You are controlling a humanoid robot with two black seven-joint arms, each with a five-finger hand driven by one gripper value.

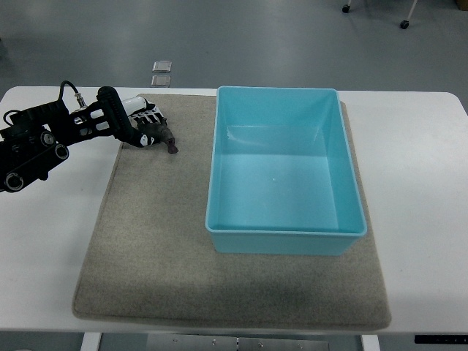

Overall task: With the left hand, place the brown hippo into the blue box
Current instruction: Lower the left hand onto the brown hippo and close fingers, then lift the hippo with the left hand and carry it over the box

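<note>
Left hand (142, 126) at upper left of frame, fingers curled around one hippo (162, 137) on the mat (153, 241); one box (284, 170) at centre, empty.

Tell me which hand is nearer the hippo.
Left. The left hand is on the hippo, at the mat's far left corner. The right hand is out of view.

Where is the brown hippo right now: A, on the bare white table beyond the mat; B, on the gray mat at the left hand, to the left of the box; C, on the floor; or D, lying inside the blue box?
B: the brown hippo sits on the gray mat under the left hand's fingers, while the blue box holds nothing.
</note>
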